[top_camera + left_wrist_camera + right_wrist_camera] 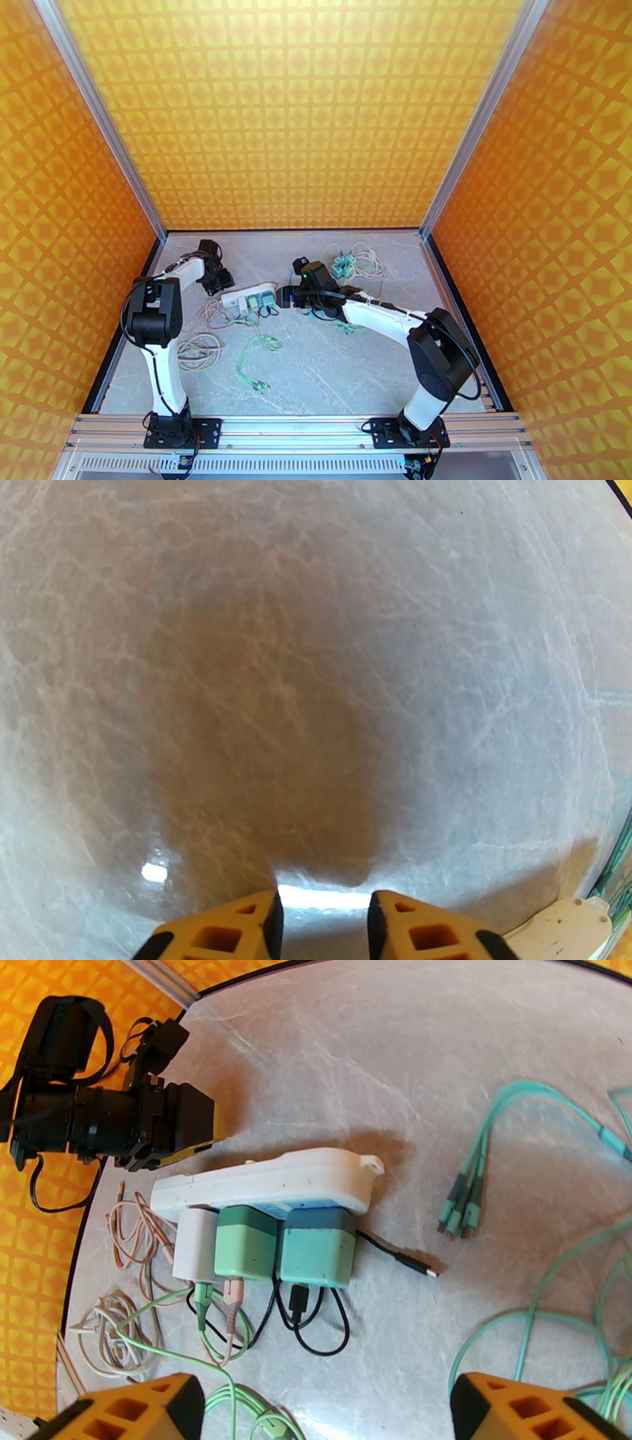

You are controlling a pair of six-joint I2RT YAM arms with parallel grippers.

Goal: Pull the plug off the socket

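A white power strip (268, 1185) lies on the grey table, also seen from above (241, 297). Three plugs sit side by side in its near face: a white one (193, 1244), a light green one (246, 1243) and a teal one (317, 1246). My right gripper (328, 1414) is open wide, hovering short of the plugs with nothing between its fingers; from above it sits just right of them (280, 298). My left gripper (322, 922) is open over bare table, beside the strip's left end (565, 930), and appears at that end in the right wrist view (158, 1130).
Teal cables (466, 1197) trail to the right of the strip. A black lead (395, 1258) runs from the teal plug. Pink and white cable coils (110, 1331) lie to the left. More teal adapters (344, 264) sit at the back; orange walls enclose the table.
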